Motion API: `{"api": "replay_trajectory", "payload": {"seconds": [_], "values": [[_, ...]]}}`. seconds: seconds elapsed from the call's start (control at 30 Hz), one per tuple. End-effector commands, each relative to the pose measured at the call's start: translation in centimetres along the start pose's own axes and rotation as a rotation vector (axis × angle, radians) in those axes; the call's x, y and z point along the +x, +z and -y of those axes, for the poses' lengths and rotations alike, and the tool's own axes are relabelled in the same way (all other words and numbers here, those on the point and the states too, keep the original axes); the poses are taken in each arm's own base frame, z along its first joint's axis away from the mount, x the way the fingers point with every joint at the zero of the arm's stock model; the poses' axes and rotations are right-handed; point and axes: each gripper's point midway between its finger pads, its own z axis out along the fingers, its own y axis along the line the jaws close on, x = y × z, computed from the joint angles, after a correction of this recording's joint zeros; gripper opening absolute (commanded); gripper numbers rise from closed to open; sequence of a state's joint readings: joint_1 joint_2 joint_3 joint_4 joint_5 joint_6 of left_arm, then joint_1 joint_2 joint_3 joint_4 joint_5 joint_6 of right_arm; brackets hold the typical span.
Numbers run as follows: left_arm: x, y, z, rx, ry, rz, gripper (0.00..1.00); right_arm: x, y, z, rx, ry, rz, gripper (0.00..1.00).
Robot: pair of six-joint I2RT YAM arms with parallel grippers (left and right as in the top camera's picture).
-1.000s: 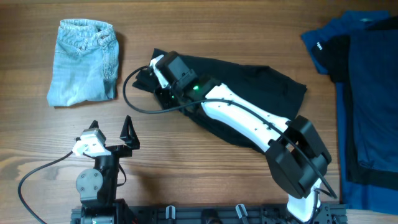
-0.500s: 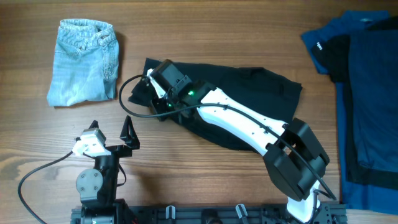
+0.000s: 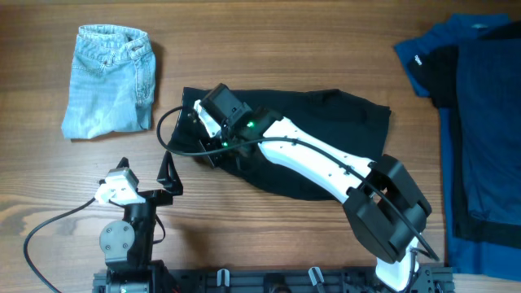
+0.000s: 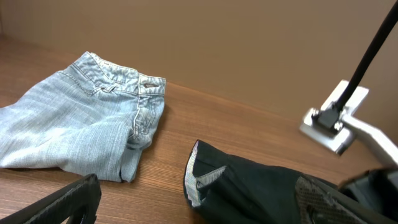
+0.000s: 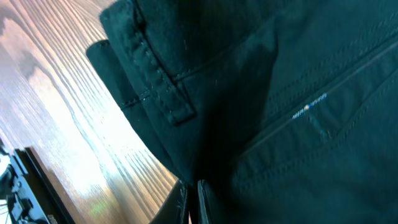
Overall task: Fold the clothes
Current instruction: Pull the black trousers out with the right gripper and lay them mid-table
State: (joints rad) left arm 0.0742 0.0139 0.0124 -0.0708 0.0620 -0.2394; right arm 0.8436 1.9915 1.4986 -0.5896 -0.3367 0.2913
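Black shorts point(image 3: 326, 122) spread over the middle of a wooden table point(image 3: 285, 32), with the left end pinched in the right gripper point(image 5: 191, 200).

Tiny pale lettering point(image 5: 309, 107) printed or stitched on the black fabric beside a seam, too small to read. Small white mark point(image 3: 415, 59) on the dark blue garment point(image 3: 480, 122) at the table's right edge, also unreadable. Right gripper's fingers pressed together on a fold of the shorts close to a belt loop point(image 5: 165, 87), the rest of the fabric trailing to the right beneath the white arm. Left gripper point(image 3: 145, 167) spread wide and empty, near the front of the table, just in front of the shorts' left end and not touching. Folded light-blue denim point(image 3: 110, 81) at the far left, apart from the shorts.
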Motion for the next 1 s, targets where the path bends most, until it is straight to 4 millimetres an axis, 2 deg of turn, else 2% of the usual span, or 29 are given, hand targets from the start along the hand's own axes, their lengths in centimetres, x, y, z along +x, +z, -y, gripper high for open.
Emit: {"api": "replay_trajectory", "payload": {"seconds": [0.0, 0.23, 0.5, 0.6, 0.7, 0.77, 0.87, 0.97], "values": [[0.2, 0.0, 0.0, 0.006, -0.009, -0.002, 1.00, 0.6, -0.6, -1.0, -0.027, -0.002, -0.008, 0.06], [0.2, 0.0, 0.0, 0.006, -0.008, -0.002, 1.00, 1.6, -0.1, -2.3, -0.036, -0.026, -0.032, 0.06], [0.2, 0.0, 0.0, 0.006, -0.009, -0.002, 1.00, 2.3, 0.1, -2.6, -0.035, -0.030, -0.054, 0.14], [0.2, 0.0, 0.0, 0.006, -0.008, -0.002, 1.00, 2.1, 0.0, -2.3, -0.027, -0.038, -0.049, 0.23], [0.2, 0.0, 0.0, 0.006, -0.008, -0.002, 1.00, 1.5, -1.5, -0.8, -0.010, -0.002, -0.034, 0.27], [0.2, 0.0, 0.0, 0.006, -0.008, -0.002, 1.00, 1.2, -3.6, 1.2, 0.016, 0.053, -0.031, 0.30], [0.2, 0.0, 0.0, 0.006, -0.008, -0.002, 1.00, 2.1, -6.7, 4.6, 0.063, 0.161, -0.062, 0.33], [0.2, 0.0, 0.0, 0.006, -0.009, -0.002, 1.00, 3.8, -8.7, 7.7, 0.106, 0.275, -0.119, 0.34]]}}
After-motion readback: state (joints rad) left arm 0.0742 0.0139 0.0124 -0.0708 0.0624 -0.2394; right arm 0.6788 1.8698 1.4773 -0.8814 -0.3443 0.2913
